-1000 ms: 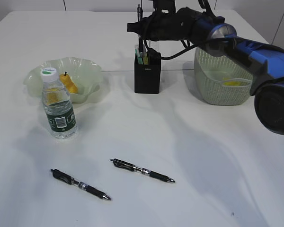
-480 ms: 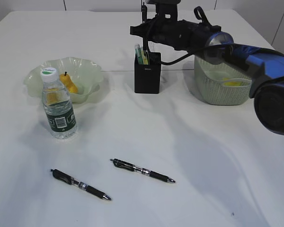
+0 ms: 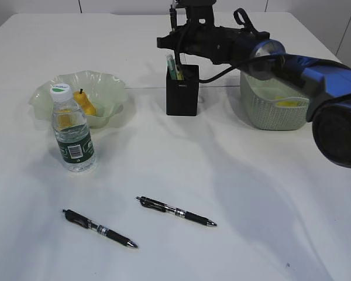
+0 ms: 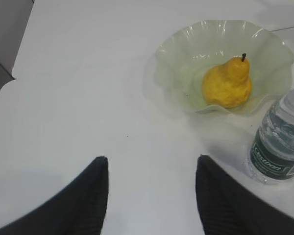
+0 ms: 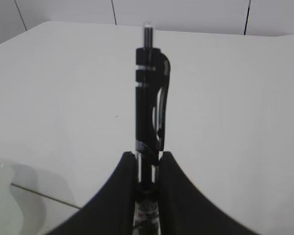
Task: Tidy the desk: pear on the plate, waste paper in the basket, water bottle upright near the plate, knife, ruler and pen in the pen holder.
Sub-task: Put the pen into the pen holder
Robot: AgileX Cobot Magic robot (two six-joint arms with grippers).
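Right gripper [image 5: 148, 169] clamps an upright black pen [image 5: 149, 105] (right wrist view); only the exterior view places it above the pen holder [image 3: 182, 89]. Left gripper [image 4: 152, 196] gapes empty near plate [image 4: 176, 54] with pear [image 4: 228, 83].

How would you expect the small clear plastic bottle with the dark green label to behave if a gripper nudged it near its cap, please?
The small clear plastic bottle with the dark green label stands tall on a narrow base, so a high nudge would probably tip it. Water shows through its wall, so it is likely fairly heavy for its size. Once on its side, its round body would probably roll.
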